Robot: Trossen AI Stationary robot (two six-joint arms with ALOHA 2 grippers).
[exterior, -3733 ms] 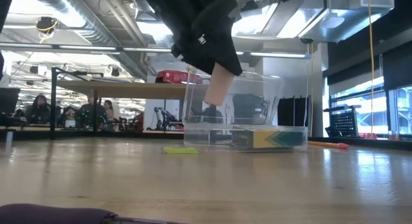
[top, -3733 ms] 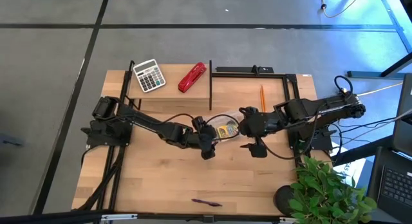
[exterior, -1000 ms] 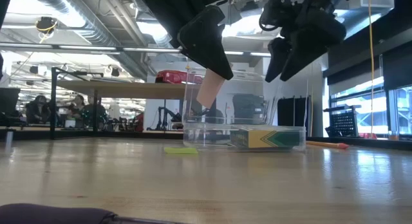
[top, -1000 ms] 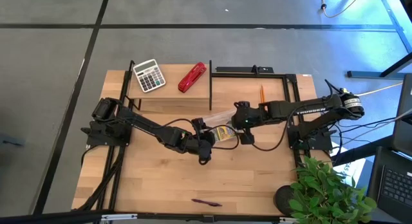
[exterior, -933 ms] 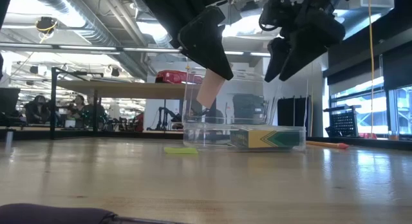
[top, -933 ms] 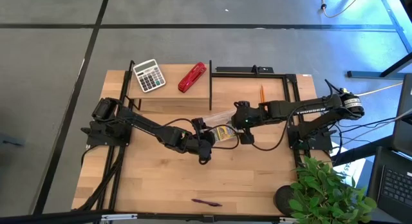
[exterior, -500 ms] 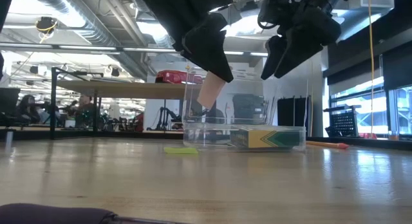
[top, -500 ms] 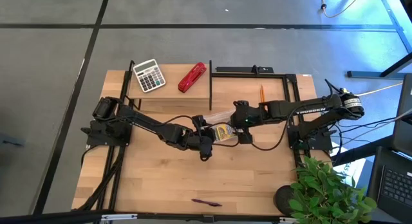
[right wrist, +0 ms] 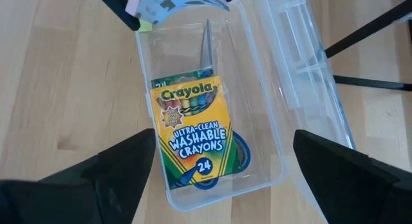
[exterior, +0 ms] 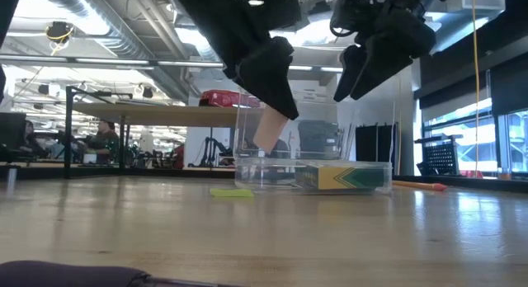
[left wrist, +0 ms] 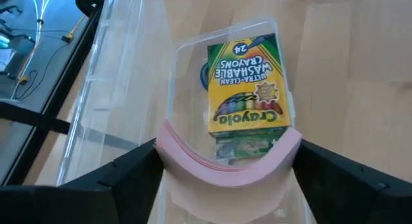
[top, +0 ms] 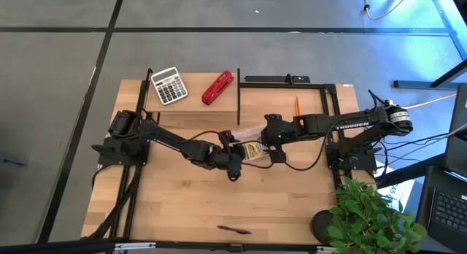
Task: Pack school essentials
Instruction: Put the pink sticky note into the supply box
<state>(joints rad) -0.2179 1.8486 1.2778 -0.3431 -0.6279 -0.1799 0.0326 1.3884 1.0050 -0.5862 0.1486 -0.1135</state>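
the left end effector hangs over the near end of the clear plastic case, clenched on the pink sticky-note pad, which bows between its fingers and sits tilted above the rim. inside the case the yellow-green crayon box lies flat on top of the blue-handled scissors, so the free floor looks like the strip near the pad's end. to do this well, i'd lower the pad until its bottom edge is inside the walls, then let go, rather than drop it from height where it could catch the rim.

the right end effector hovers above the other end of the case, released and empty, close enough that the two arms should not cross. the open lid stands raised beside the case on one long side. the orange pencil lies well apart by the right arm, and the dark purple pen sits alone near the front table edge, with open wood around it.
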